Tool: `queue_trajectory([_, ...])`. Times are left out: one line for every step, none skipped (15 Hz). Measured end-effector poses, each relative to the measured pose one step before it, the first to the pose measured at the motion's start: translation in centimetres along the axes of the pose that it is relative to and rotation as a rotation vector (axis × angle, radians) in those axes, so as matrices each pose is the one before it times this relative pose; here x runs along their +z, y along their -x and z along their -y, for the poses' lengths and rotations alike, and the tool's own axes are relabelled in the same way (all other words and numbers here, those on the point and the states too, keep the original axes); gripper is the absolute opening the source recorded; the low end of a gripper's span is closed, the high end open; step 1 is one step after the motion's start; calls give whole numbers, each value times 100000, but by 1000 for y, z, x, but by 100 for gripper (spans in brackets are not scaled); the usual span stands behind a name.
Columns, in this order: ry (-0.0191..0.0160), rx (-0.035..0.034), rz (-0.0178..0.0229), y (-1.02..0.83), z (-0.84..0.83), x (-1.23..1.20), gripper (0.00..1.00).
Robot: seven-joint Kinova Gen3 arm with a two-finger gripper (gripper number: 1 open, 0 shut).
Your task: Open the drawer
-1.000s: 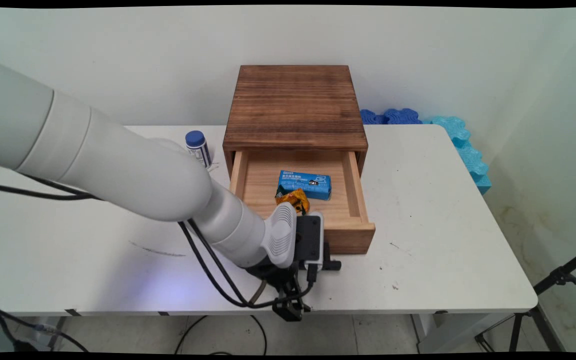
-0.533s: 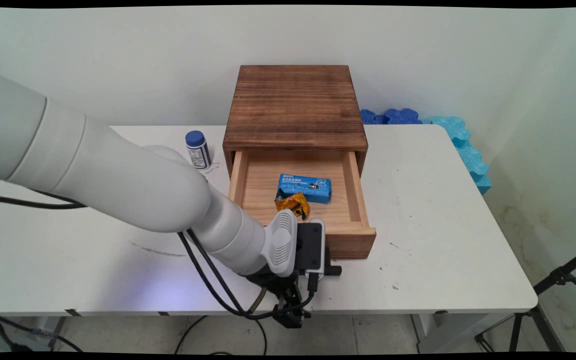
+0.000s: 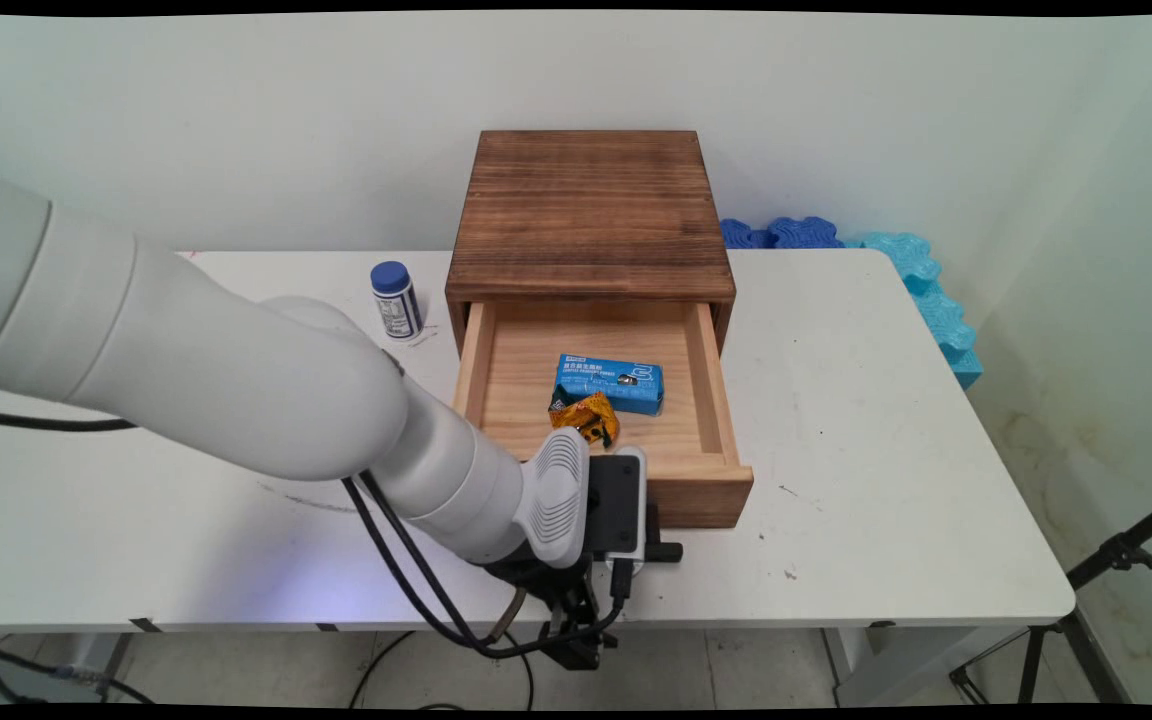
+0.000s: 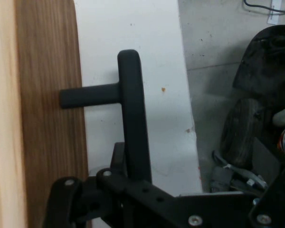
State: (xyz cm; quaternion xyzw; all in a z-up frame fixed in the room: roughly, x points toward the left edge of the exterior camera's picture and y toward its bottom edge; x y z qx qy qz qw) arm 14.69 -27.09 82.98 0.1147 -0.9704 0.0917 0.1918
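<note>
Hand view shows the black handle (image 4: 132,118) of the drawer (image 3: 698,490) running into the gripper (image 4: 126,187), its stem fixed to the dark wooden front; the jaws appear pinched on the bar, though the contact itself is hidden by the linkage. Main view places the gripper (image 3: 636,553) at the drawer front, low over the white table (image 3: 886,480), so the grip lines up with the slide. Beyond the jaws, the open drawer holds a blue box (image 3: 609,383) touching a crumpled orange wrapper (image 3: 586,416). Farther behind stands the wooden cabinet (image 3: 588,210), with a blue-capped bottle (image 3: 396,298) beside it
</note>
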Motion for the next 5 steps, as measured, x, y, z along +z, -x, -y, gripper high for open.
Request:
queue_trajectory([342, -423, 7, -8, -189, -148, 100])
queue_trajectory([205, -224, -115, -8, -156, -134, 100])
queue_trajectory([116, -131, -185, -21, -142, -159, 100])
queue_trajectory([-1, -64, -116, 5, -86, -122, 100])
queue_trajectory([-19, 6, -113, 3, -51, -84, 100])
